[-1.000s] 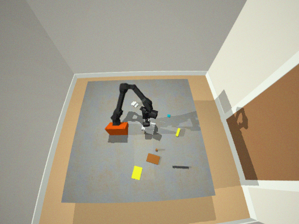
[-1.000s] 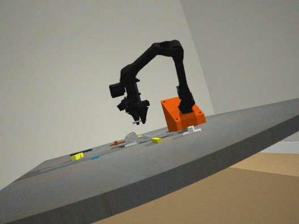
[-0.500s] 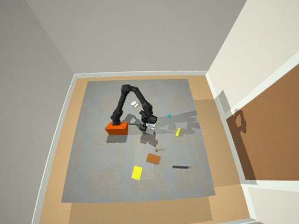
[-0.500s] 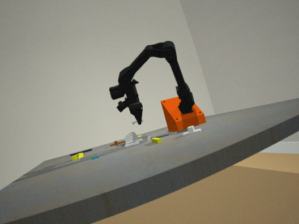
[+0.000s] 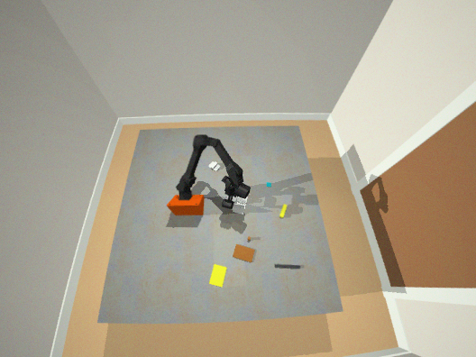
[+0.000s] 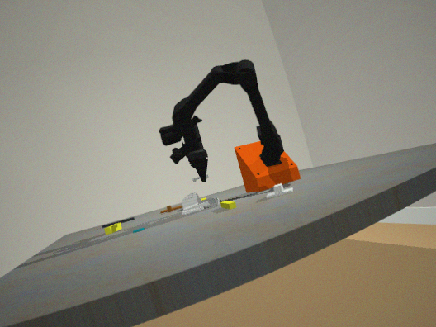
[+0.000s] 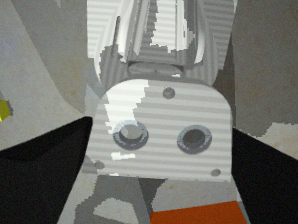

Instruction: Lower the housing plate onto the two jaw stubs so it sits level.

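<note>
The pale grey ribbed housing plate (image 7: 162, 112) (image 6: 195, 179), with two ringed holes and small corner holes, is held between the two black fingers of my gripper (image 7: 159, 129) (image 6: 203, 180), which is shut on its side edges. In the exterior view the plate hangs above the white-grey ribbed gripper assembly (image 6: 191, 203) (image 7: 100, 27), with a gap between them. The assembly's curved jaws (image 7: 200, 37) show beyond the plate's far edge in the wrist view. The plate hides the jaw stubs. In the top view the arm covers much of the assembly.
The orange arm base (image 5: 186, 206) (image 6: 270, 173) stands behind the gripper. A white bracket (image 5: 215, 166) (image 6: 280, 191) lies near it. A yellow block (image 6: 228, 205) lies beside the assembly. A teal piece (image 5: 269, 185), yellow bar (image 5: 283, 210), brown block (image 5: 243, 253), dark bar (image 5: 288, 266) and yellow slab (image 5: 218, 275) lie farther off.
</note>
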You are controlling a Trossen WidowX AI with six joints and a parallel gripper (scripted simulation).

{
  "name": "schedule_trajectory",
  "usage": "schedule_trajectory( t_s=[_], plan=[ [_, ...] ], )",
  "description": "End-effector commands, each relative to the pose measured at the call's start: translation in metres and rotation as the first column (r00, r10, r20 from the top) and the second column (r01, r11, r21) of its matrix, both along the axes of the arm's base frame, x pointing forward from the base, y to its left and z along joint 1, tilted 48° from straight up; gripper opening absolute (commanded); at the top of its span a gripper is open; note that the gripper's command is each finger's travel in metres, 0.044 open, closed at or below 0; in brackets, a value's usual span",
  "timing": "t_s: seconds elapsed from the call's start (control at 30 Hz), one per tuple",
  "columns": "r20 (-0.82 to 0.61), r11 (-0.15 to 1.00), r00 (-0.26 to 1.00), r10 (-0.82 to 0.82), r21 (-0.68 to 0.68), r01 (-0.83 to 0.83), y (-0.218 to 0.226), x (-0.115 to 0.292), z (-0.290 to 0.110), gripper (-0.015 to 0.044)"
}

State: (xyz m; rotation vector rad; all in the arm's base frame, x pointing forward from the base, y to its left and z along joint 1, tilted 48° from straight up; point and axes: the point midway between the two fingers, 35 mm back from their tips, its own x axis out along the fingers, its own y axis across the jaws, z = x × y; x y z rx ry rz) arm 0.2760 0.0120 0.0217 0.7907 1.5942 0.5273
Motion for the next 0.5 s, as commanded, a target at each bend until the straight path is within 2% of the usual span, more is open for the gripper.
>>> schedule_trajectory(
  t_s=[0.0,0.47],
  plan=[
    [-0.001,1.0,1.0,-0.001,-0.003,0.001,-0.001,0.0,-0.001,0.0351],
    [-0.002,1.0,1.0,-0.001,-0.003,0.001,0.002,-0.012,0.003,0.0351]
  ],
)
